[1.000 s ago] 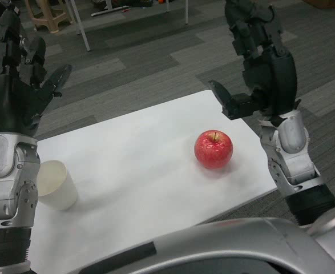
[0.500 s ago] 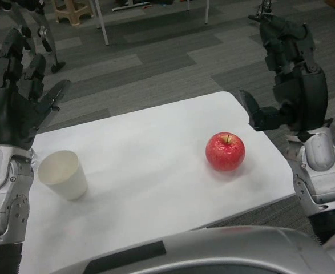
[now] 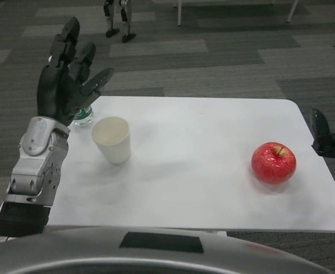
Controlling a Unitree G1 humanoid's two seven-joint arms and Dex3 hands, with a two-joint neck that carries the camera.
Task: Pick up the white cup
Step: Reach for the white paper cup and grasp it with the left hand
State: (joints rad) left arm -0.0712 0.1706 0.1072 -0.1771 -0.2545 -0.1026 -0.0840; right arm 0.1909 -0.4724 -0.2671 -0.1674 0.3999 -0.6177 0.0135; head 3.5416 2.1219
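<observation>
White cup: plain, tapered, narrowing toward its base, standing upright with its open mouth facing up and showing nothing inside. It is sitting on the white table in the far-left part of the top, near the far-left corner and set in from both edges

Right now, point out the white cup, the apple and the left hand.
white cup (image 3: 112, 142), head view, on its outer wall.
apple (image 3: 273, 163), head view, on its red front.
left hand (image 3: 61, 85), head view, on the palm, fingers spread.
</observation>
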